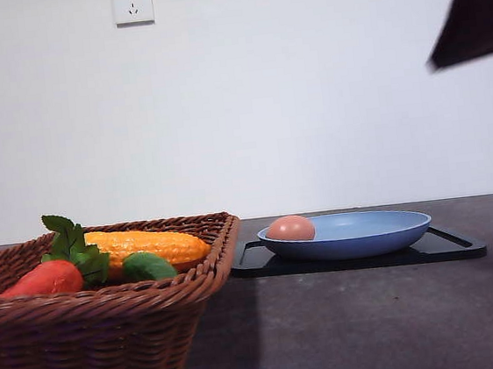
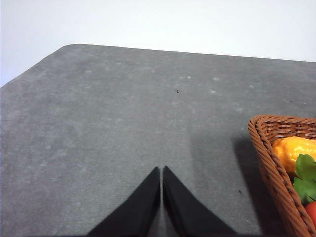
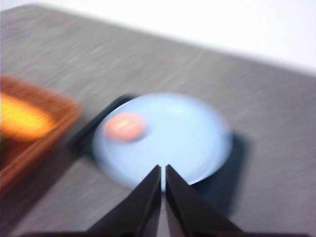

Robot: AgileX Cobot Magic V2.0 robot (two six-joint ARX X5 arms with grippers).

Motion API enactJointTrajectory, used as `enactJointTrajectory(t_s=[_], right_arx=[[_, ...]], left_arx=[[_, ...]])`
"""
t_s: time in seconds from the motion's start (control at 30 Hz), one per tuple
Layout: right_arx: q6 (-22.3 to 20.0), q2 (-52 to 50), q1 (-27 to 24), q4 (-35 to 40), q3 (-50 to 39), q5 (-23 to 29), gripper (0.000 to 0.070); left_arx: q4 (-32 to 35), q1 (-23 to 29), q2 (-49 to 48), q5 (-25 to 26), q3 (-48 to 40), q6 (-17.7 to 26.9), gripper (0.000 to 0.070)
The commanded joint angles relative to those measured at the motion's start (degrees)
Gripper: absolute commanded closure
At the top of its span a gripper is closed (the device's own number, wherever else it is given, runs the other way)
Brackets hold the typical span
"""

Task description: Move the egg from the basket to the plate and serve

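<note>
The pinkish-tan egg [image 1: 290,228] lies on the left part of the blue plate [image 1: 384,233], and shows blurred as the egg [image 3: 125,126] on the plate [image 3: 187,138] in the right wrist view. The wicker basket [image 1: 95,341] stands at the front left; its corner [image 2: 269,158] appears in the left wrist view. My right gripper [image 3: 163,170] is shut and empty, high above the plate's near edge; part of the right arm [image 1: 470,7] hangs at the upper right. My left gripper [image 2: 161,172] is shut and empty over bare table, left of the basket.
A flat black tray [image 1: 451,247] lies under the plate. The basket holds a yellow corn cob [image 1: 147,245], a red-orange vegetable with green leaves [image 1: 49,277] and a dark green vegetable [image 1: 147,266]. The grey table [image 1: 376,329] ends at a white wall with a socket [image 1: 132,3].
</note>
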Motion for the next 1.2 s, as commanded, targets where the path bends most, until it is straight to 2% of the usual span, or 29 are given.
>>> enactJointTrajectory(t_s=[0.0,0.27,0.33,0.5,0.6,0.67,0.9,1.17], right_arx=[[-4.78,-4.42,-2.34,0.51,-1.19,0.52,0.0700],[-3.90,-22.64,-20.12,0.60,-8.23,-1.43,0.0700],[-3.80,-25.53,-23.65,0.54,-10.37,-4.64,0.0700],[-3.69,-30.19,-30.07,0.56,-15.65,-16.74,0.0700],[-3.65,-31.94,-32.19,0.56,-18.23,-23.43,0.0700],[-3.38,-32.26,-32.86,0.60,-19.61,-25.64,0.0700],[-0.78,-32.26,-33.05,-0.01,-22.81,-26.30,0.0700],[0.62,-32.26,-33.03,-7.96,-22.81,-26.40,0.0700]], left_arx=[[-0.42,0.15,-0.11,0.00,-1.51,0.02,0.0700],[-0.42,0.15,-0.11,0.00,-1.51,0.02,0.0700],[-0.42,0.15,-0.11,0.00,-1.51,0.02,0.0700],[-0.42,0.15,-0.11,0.00,-1.51,0.02,0.0700],[-0.42,0.15,-0.11,0.00,-1.51,0.02,0.0700],[-0.42,0.15,-0.11,0.00,-1.51,0.02,0.0700],[-0.42,0.15,-0.11,0.00,-1.51,0.00,0.0700],[-0.42,0.15,-0.11,-0.02,-1.51,0.02,0.0700]])
